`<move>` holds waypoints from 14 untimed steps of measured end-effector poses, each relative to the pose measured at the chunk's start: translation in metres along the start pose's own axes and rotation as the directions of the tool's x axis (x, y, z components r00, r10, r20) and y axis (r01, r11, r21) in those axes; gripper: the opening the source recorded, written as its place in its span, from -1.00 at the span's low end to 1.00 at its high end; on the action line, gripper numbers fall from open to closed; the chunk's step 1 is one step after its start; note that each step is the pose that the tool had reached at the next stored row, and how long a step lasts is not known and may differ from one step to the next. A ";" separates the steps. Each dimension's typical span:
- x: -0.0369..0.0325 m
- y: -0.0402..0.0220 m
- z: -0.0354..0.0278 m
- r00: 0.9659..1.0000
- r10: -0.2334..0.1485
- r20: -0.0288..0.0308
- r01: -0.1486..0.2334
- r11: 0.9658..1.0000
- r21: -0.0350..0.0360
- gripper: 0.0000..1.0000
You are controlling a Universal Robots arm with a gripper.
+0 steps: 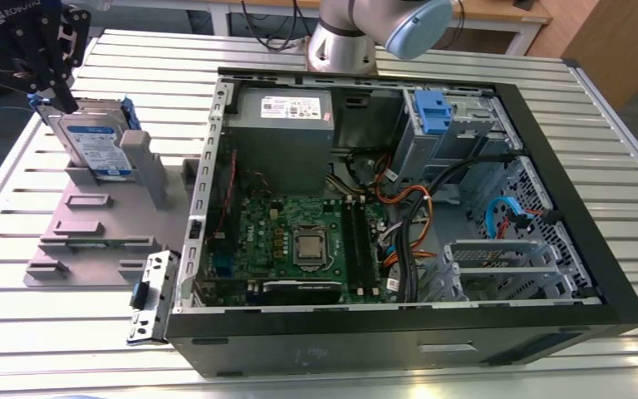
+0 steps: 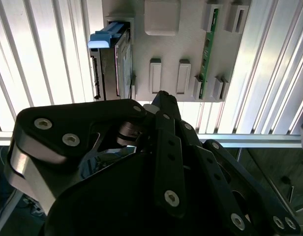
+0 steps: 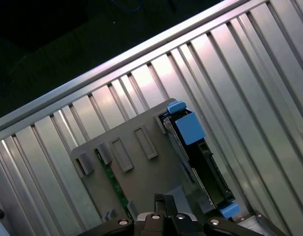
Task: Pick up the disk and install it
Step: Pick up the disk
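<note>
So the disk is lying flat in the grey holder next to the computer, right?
Not quite. The disk isn't lying flat: it stands upright on its edge in the grey holder next to the computer. The exterior view shows this.

The exterior view looks down from high across the surface (image 1: 169,54) and the open case (image 1: 408,332). Both wrist views face down, closer, sharing the fixture (image 2: 186,44) (image 3: 151,172) and disk (image 2: 109,64) (image 3: 205,164).

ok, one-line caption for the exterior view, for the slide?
Gripper near the top of the disk, which stands upright in a grey fixture, on the exterior view's left of the open computer case.
</note>
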State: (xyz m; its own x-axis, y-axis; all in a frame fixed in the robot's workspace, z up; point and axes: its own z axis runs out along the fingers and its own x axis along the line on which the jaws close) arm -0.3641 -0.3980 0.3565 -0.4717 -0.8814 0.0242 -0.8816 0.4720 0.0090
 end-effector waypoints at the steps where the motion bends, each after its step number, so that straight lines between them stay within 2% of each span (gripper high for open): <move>1: 0.0000 0.0000 0.0000 1.000 0.000 0.000 0.000 1.000 0.000 -0.79; 14: 0.0000 0.0000 0.0000 1.000 -0.007 0.000 0.007 1.000 0.000 -0.79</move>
State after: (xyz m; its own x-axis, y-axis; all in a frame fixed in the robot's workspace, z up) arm -0.3641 -0.3979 0.3565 -0.4657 -0.8846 0.0245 -0.8847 0.4660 0.0088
